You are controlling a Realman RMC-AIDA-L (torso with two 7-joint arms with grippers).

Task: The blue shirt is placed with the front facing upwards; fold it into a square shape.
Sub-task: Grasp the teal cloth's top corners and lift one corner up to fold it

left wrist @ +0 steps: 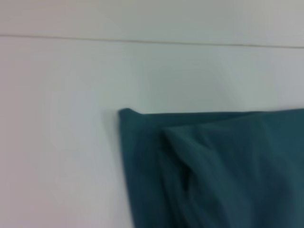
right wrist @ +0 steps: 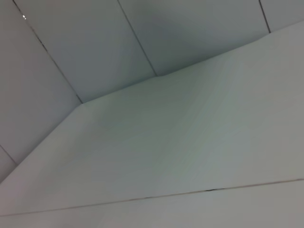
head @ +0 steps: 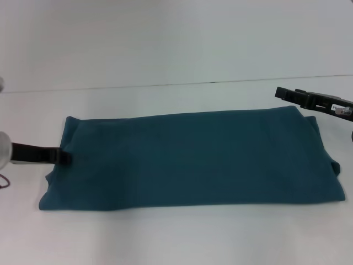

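Where the shirt [head: 193, 160] lies flat on the white table [head: 176, 237], it forms a long band, already folded lengthwise, with no lettering showing on its upper face. The left gripper [head: 63, 157] sits at the band's left end, its dark tip touching the cloth edge; whether it is clamped on the fabric cannot be told. The right gripper [head: 289, 94] hangs just beyond the band's far right corner, apart from the cloth; how its fingers stand cannot be told either. In the left wrist view, one corner of the shirt [left wrist: 213, 166] shows a raised crease running across layered cloth. The right wrist view shows only the table [right wrist: 190, 156] and the wall [right wrist: 95, 42] behind.
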